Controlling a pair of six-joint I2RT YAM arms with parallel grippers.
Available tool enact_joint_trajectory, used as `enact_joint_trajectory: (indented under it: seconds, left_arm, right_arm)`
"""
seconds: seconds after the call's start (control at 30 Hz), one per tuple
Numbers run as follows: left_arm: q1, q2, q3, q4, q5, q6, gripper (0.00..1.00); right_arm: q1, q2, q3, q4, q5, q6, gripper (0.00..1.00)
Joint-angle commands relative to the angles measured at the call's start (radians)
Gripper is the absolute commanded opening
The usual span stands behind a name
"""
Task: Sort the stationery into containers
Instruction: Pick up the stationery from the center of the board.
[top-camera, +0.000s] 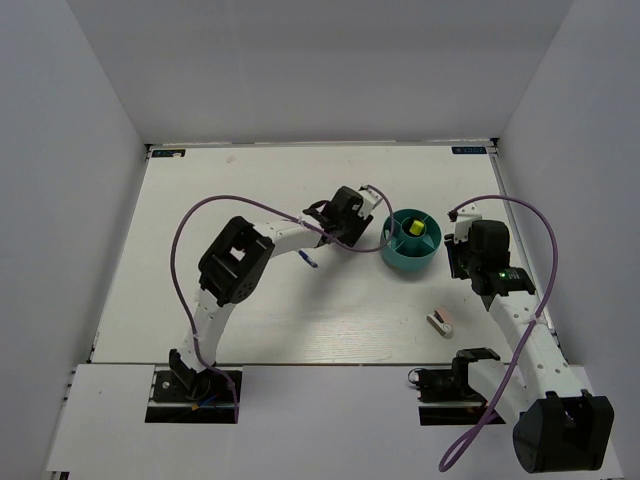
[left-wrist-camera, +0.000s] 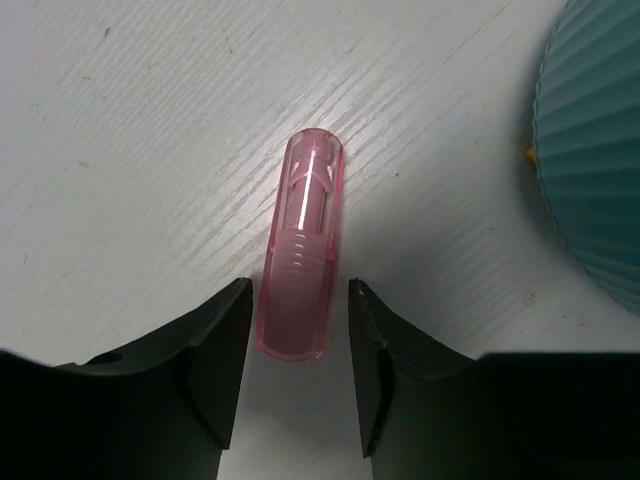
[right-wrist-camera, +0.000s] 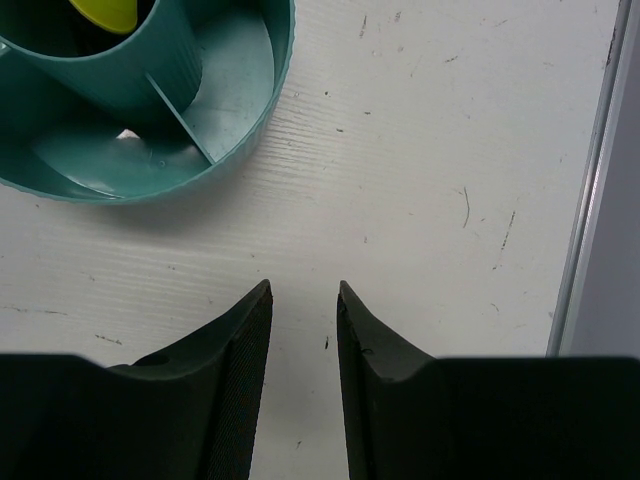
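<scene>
Lab test cell: white walls (top-camera: 320, 70), tabletop (top-camera: 250, 320).

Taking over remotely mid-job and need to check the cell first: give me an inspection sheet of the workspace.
Surface: white table, faint scuffs.
Job's things: pink marker lying flat beside the teal organiser; yellow item in its centre cup; blue pen and pink-white block loose on the table.
Clutter: nothing seen.
Hands: left hand open, straddling the marker; right hand open, empty.
Cables: a purple cable loops off each arm.
Surroundings: white walls on three sides.
</scene>
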Motion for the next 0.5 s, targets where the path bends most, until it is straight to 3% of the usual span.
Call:
enact_joint_trajectory:
  seconds: [0.0,0.13,0.33,0.47]
  left_arm:
    - [-0.005,0.062,0.011,-0.143,-0.030,0.025,0.53]
    - [-0.005,0.064,0.013,-0.151,-0.036,0.022,0.33]
    - [-0.005,0.036,-0.015,-0.152,-0.047,0.017,0.21]
    - [-0.005,-0.096,-0.056,-0.134,-0.024,-0.015,0.15]
  right_arm:
    - [-0.003,-0.018,-0.004,0.030,0.001,-0.003,0.36]
    - [-0.002,-0.020,-0.003,0.030,0.001,-0.005,0.36]
    - [-0.005,-0.026,-0.004,0.030,0.001,-0.003,0.36]
    - [-0.003,-0.026,-0.003,0.029,-0.005,-0.003,0.36]
